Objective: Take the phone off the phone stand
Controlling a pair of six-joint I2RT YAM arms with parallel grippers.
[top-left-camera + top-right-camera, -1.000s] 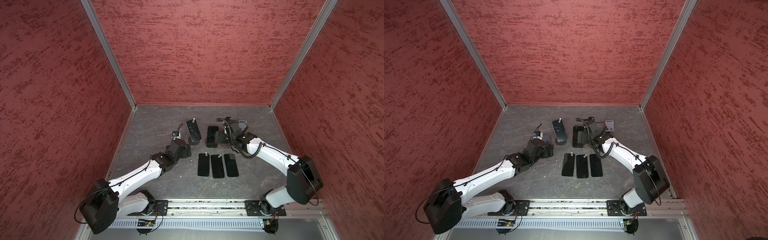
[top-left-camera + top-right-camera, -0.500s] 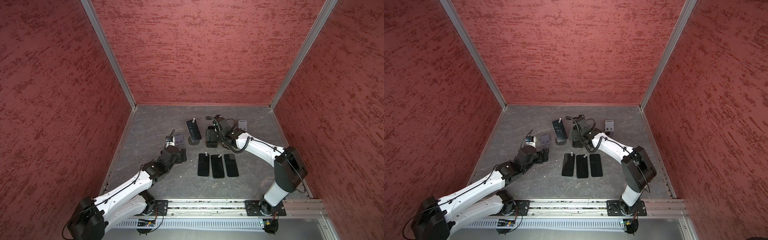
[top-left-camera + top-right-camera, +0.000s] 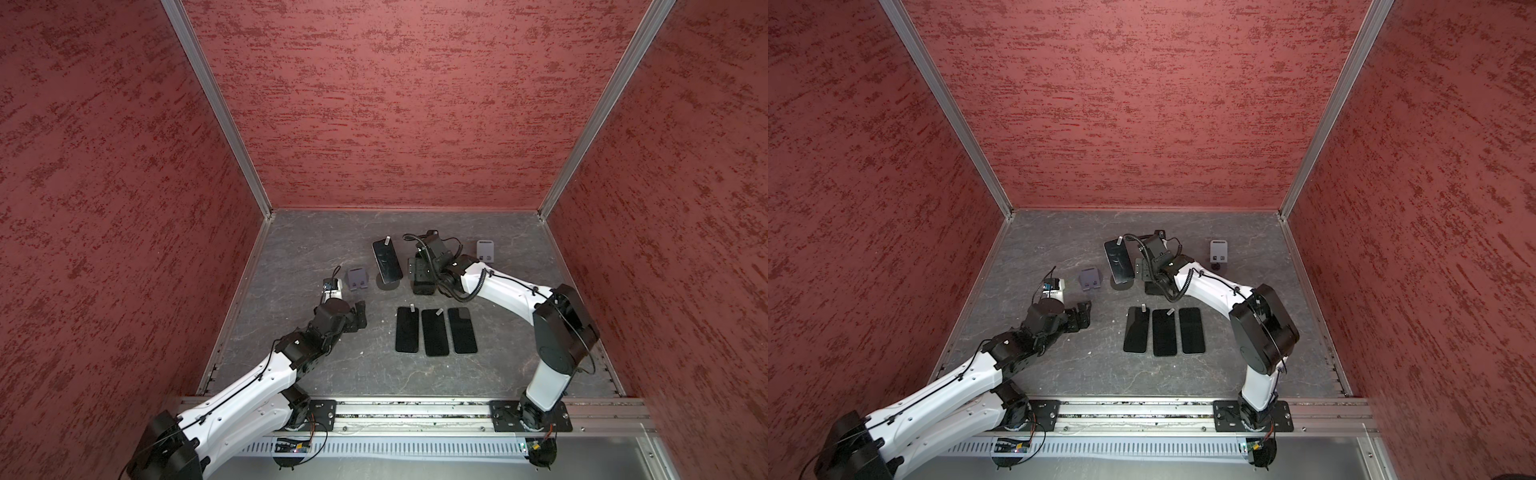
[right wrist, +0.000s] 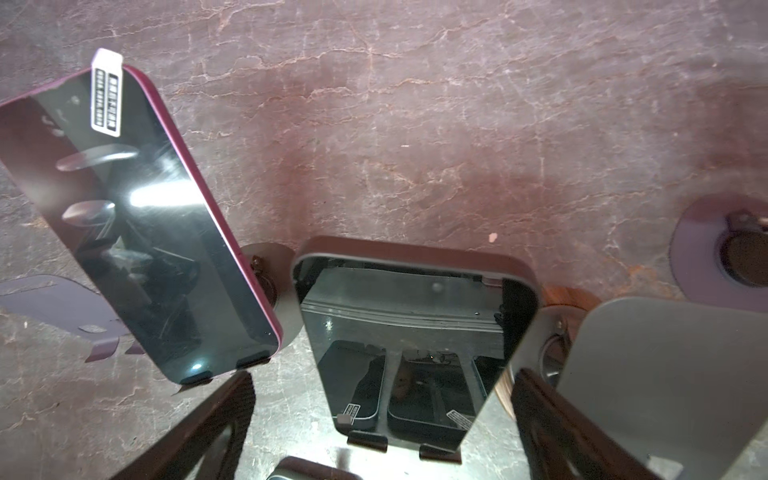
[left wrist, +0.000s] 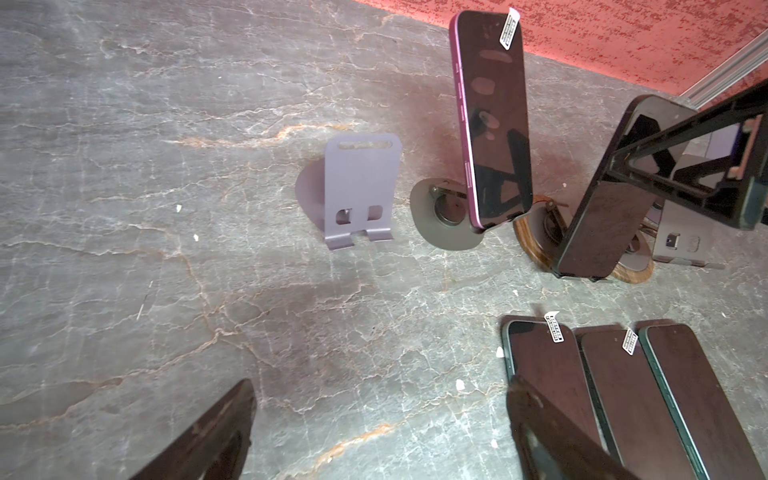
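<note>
Right wrist view shows what the top views hide: right jaws wide, flanking the glossy black phone on its dark-lipped stand; left jaws wide, empty.

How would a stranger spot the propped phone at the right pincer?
Find the three flat phones in a row on the grey floor. Behind them two stand propped: the wanted phone is at the right pincer, lacking its magenta-edged neighbour's white tag.

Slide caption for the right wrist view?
Open right gripper faces the dark phone propped on its stand, purple phone beside it.
</note>
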